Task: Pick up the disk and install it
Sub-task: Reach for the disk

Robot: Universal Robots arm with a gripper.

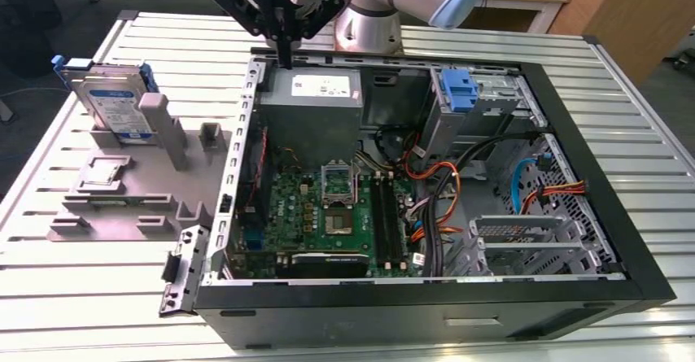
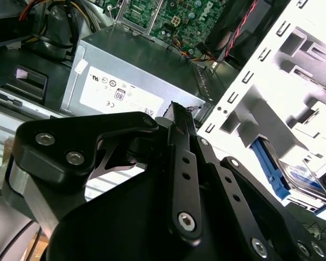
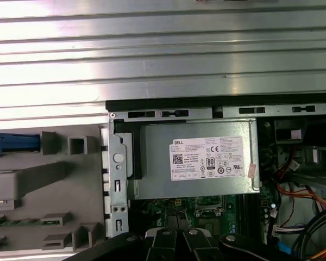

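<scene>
The disk (image 1: 112,104), silver-grey with a white-and-blue label and blue rails, stands upright in a grey fixture (image 1: 120,191) on the exterior view's left, outside the computer case. In the second wrist view the disk (image 2: 300,178) lies off to one side, past the white case frame. My gripper (image 1: 286,58) hangs over the back edge of the open case, just above the grey power-supply box (image 1: 315,93), well apart from the disk. Its fingers (image 2: 176,122) are pressed together and hold nothing. The first wrist view looks down on the power-supply box (image 3: 195,157) past the gripper (image 3: 176,236).
The open black computer case (image 1: 608,240) holds a green motherboard (image 1: 325,215), bundled cables (image 1: 434,183) and an upright blue bracket (image 1: 461,89) by the drive cage. A ribbed metal table (image 1: 87,297) carries everything. The arm (image 1: 380,4) rises behind the case.
</scene>
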